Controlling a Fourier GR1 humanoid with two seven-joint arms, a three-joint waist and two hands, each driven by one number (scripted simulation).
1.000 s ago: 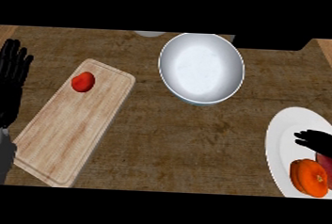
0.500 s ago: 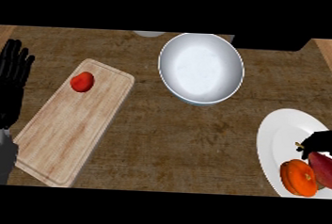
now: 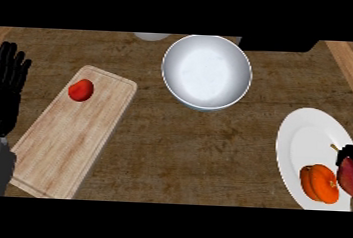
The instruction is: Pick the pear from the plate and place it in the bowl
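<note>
The right hand (image 3: 351,152) has slid rightward, curled round the pear (image 3: 352,177); left hand (image 3: 7,86) open.

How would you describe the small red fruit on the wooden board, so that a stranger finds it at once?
Look at the wooden cutting board lying on the counter's left side, left of the white bowl. Near its far end sits a small red fruit, the only thing on the board. Unlike the orange fruit on the white plate at right, it is plain red and lies alone.
</note>
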